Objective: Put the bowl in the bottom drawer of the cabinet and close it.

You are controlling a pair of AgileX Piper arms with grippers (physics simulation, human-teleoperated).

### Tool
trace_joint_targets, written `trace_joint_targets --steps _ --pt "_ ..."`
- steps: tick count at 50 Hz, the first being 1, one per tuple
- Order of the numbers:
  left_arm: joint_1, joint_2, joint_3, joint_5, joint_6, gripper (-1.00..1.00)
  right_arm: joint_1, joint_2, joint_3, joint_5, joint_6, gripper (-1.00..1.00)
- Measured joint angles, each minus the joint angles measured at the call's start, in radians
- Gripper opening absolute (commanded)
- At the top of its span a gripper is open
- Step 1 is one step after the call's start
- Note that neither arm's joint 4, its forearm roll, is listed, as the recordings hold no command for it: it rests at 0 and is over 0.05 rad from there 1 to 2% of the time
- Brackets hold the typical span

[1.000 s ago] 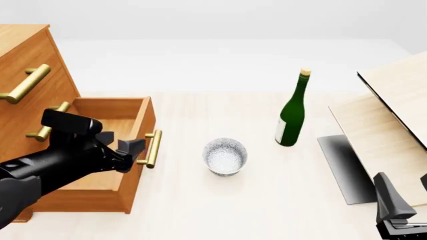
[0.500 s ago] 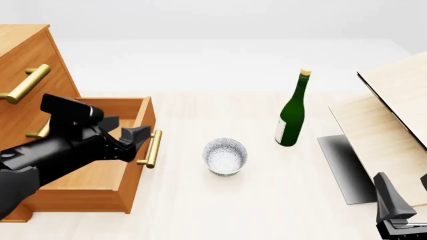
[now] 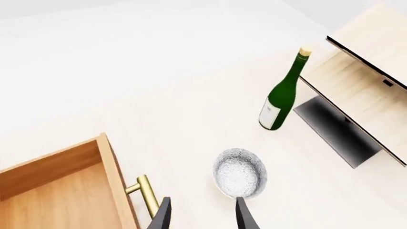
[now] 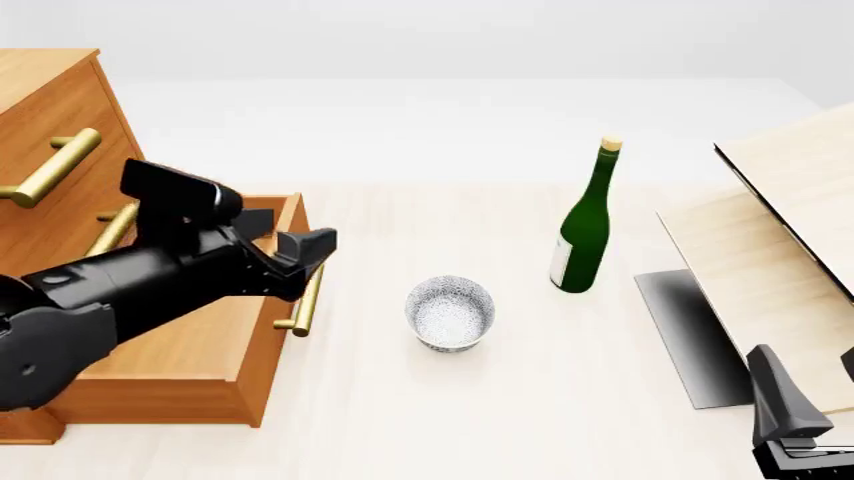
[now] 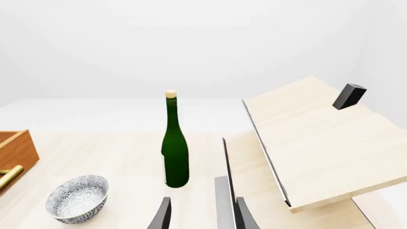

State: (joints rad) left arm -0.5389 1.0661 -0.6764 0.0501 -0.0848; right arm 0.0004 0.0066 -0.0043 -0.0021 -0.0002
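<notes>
The left arm covers much of the bottom drawer and part of its handle. The cabinet is cut off at the front view's left edge. The right gripper shows at the bottom corner; its fingertips lie in frame.

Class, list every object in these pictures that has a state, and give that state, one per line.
bottom drawer: pulled open, nothing visible inside
bowl: upright on the table, not held
wine bottle: standing, corked
left end effector: open, holding nothing
right end effector: open, holding nothing
</notes>
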Motion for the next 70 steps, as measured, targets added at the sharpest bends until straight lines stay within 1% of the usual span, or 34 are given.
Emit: trace_joint_targets --steps 18,40,56,70 --pt "-0.046 0.058 -0.041 -0.038 -0.034 1.0 0.0 0.0 0.0 0.0 0.0 1.0" --pt "-0.08 0.14 -0.058 -0.121 -0.106 1.0 0.0 0.0 0.0 0.0 0.0 1.0" --pt "-0.087 0.225 -0.096 -0.153 -0.145 1.0 0.0 0.0 0.0 0.0 0.0 1.0" --pt "-0.065 0.302 -0.117 -0.186 -0.178 1.0 0.0 0.0 0.0 0.0 0.0 1.0"
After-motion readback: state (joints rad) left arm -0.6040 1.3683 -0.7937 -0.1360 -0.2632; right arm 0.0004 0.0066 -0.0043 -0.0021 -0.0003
